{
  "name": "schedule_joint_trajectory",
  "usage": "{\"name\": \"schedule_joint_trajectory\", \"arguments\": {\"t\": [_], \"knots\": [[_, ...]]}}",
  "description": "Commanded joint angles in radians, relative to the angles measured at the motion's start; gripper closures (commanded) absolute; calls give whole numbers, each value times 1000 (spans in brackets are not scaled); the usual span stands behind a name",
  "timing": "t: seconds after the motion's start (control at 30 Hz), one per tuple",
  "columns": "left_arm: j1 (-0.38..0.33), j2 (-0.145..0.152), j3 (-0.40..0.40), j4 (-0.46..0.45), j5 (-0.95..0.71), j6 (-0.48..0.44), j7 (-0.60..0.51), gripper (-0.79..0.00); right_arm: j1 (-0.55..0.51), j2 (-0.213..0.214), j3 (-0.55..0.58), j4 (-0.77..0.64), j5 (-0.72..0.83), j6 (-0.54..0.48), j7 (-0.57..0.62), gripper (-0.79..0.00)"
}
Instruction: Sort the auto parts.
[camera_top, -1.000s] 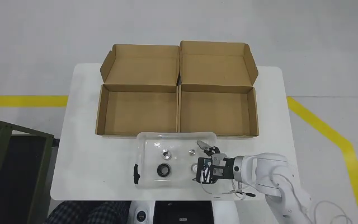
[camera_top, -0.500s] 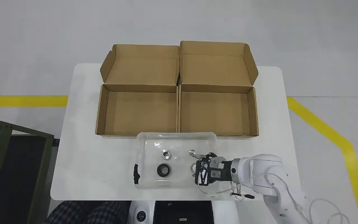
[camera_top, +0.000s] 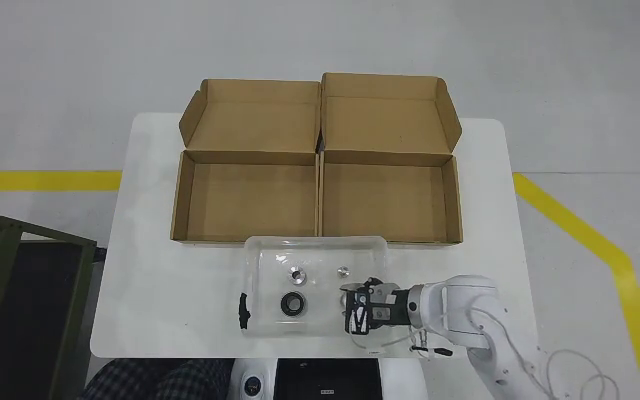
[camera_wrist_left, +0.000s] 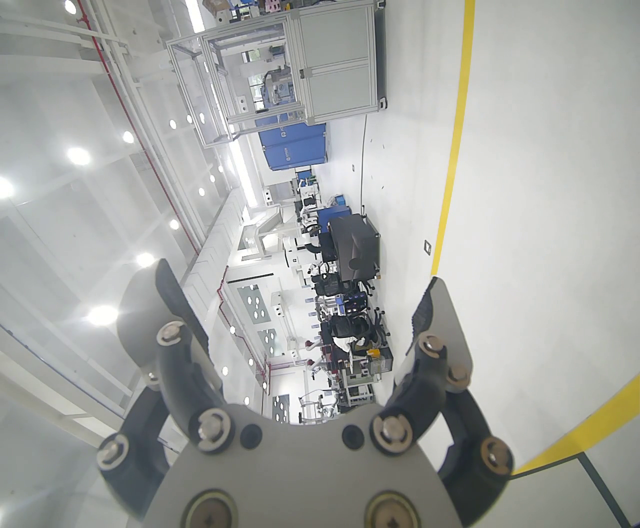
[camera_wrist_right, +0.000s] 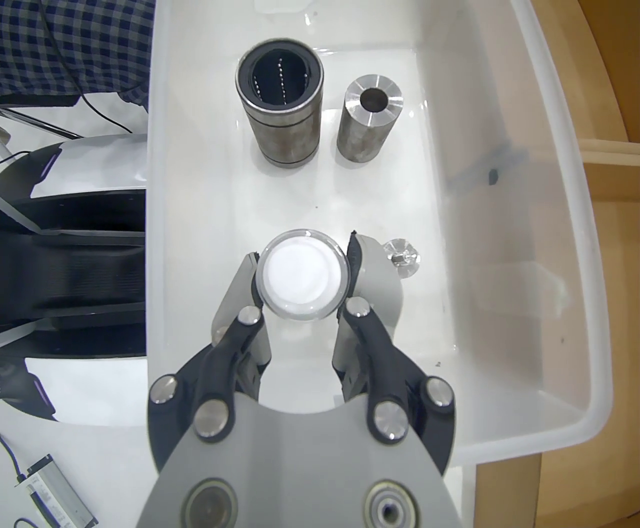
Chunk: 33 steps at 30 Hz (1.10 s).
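1. Since a second ago the right gripper (camera_wrist_right: 303, 252) has moved down inside the clear plastic tray (camera_wrist_right: 550, 240), fingers closing.
2. It clasps a white round part with a clear rim (camera_wrist_right: 303, 282), in the tray's near right area.
3. The left gripper (camera_wrist_left: 300, 280) hangs spread, empty.
4. Grasp seems made; next calls for a straight lift, then a carry to a far brown cardboard box (camera_top: 385, 200).

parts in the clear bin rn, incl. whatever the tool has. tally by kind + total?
Linear bearing: 1
Steel sleeve: 1
White round part, held in the right tool: 1
Small shiny knob: 1
Total: 4
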Motion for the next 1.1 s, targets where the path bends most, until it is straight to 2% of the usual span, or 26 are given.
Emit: {"name": "schedule_joint_trajectory", "arguments": {"t": [0.0,0.27,0.47,0.7,1.07], "knots": [[0,0,0,0,0,0,0,-785,1,2,1,-5,9,-4,-5,0],[0,0,0,0,0,0,0,-785,-17,21,65,-70,75,-32,-38,0],[0,0,0,0,0,0,0,-785,-33,33,127,-105,147,-32,-117,0],[0,0,0,0,0,0,0,-785,-22,33,142,-62,241,11,-255,0],[0,0,0,0,0,0,0,-785,33,19,137,55,472,166,-447,0]]}}
